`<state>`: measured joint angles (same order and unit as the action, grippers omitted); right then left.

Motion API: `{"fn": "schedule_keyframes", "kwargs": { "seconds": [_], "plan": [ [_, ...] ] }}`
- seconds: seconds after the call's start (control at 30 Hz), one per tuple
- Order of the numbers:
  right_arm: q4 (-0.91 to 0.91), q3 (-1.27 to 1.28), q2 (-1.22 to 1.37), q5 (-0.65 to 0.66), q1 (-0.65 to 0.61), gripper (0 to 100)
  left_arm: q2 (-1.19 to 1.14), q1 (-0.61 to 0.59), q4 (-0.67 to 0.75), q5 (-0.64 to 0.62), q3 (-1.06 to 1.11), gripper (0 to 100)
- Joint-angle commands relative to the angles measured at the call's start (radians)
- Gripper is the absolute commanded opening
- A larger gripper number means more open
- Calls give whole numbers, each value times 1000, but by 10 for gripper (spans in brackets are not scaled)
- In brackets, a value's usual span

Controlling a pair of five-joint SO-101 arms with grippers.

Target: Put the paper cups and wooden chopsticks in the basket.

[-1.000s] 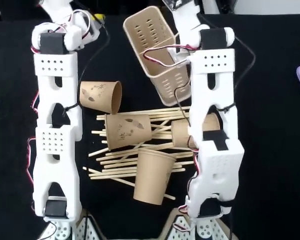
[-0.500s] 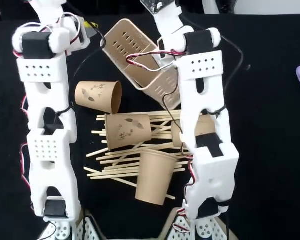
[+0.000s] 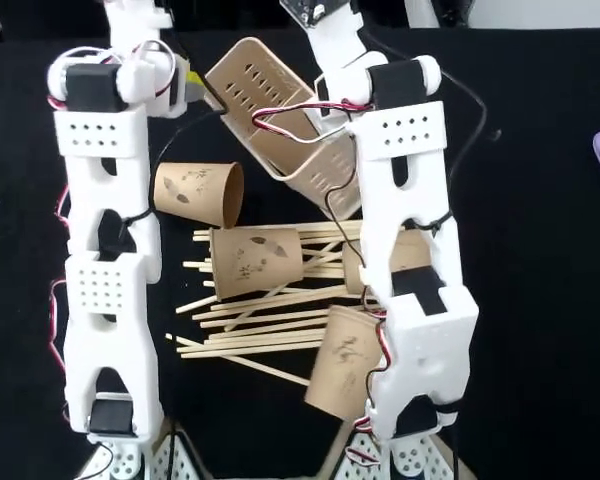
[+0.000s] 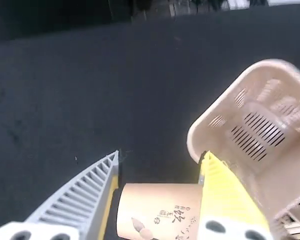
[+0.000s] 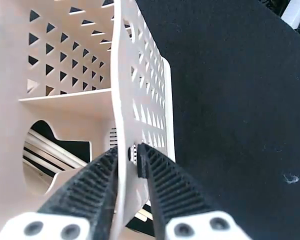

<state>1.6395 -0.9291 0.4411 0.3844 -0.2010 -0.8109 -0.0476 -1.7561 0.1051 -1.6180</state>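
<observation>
Four paper cups (image 3: 255, 260) lie on the black table (image 3: 540, 300) at centre frame, on and around the wooden chopsticks (image 3: 260, 325); none is in the basket (image 3: 280, 110) yet. Right gripper (image 5: 132, 150) is pinched tight on the basket wall and holds it tilted at upper centre with its mouth facing upper left, probably so items can be fed in sideways. Left gripper (image 4: 160, 155) hangs spread wide beside that mouth. One cup (image 4: 160, 210) shows low between its fingers and doesn't look pinched.
</observation>
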Motion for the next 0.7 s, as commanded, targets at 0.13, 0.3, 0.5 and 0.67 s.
{"fn": "schedule_keyframes", "kwargs": {
  "seconds": [0.13,0.3,0.5,0.67],
  "plan": [
    [0,-4,-79,9,-21,11,-32,12,89,-57,-47,264],
    [-11,28,-79,9,-21,11,-26,31,100,-64,-47,263],
    [-75,125,-88,9,-20,11,23,22,103,-81,-44,261],
    [-94,147,-88,9,-21,11,60,-15,173,-181,-45,261]
  ]
}}
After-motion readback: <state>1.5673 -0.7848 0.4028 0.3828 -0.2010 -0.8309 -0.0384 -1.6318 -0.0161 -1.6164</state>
